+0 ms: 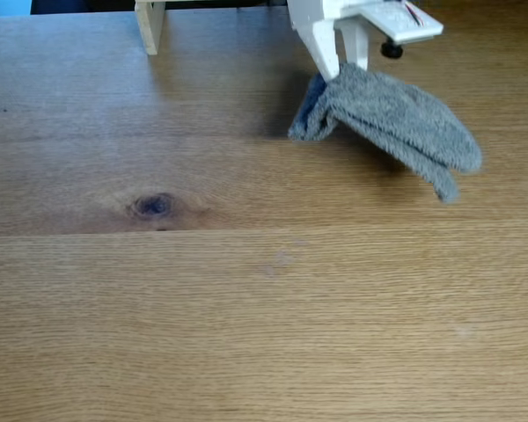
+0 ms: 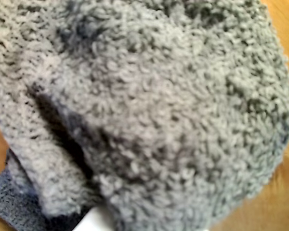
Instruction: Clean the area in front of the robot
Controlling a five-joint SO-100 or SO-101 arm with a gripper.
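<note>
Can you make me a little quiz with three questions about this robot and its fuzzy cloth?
1. True or false: the gripper is pinching the grey cloth.
2. In the fixed view, which stands closest to the wooden post? A) the dark knot B) the top edge of the picture C) the cloth's drooping end
3. Fill in: in the wrist view the cloth looks ____ and looped, with wooden tabletop at the corner.

Key: 1 true; 2 B; 3 fuzzy
</note>
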